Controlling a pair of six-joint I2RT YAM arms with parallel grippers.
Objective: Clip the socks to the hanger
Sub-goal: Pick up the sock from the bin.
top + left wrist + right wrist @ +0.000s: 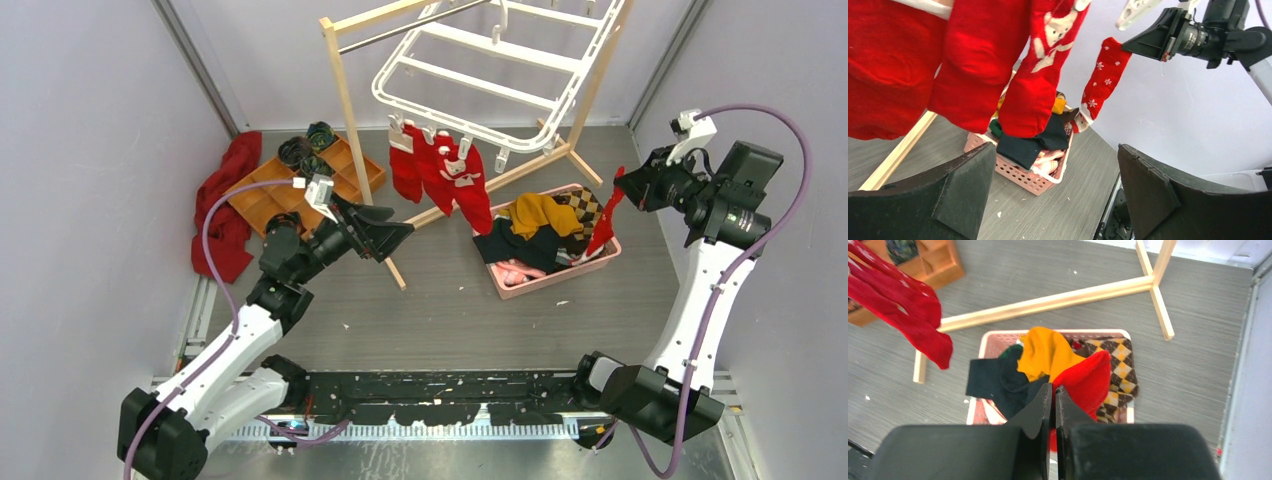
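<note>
The right gripper (1053, 390) is clenched on a snowflake-patterned red sock (1103, 80) dangling above the pink basket (545, 280) on the worktop, while the left gripper (398, 222) stands released just beside the clipped red socks (445, 175) hanging from the white hanger (500, 46).

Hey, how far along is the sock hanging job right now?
Done: several red socks already hang clipped from the white hanger. In hand: the right gripper is shut on another red sock, held above the pink basket; the left gripper is open by the clipped ones. Left: clipping that sock. Whether more red socks lie in the basket, I cannot tell.
</note>
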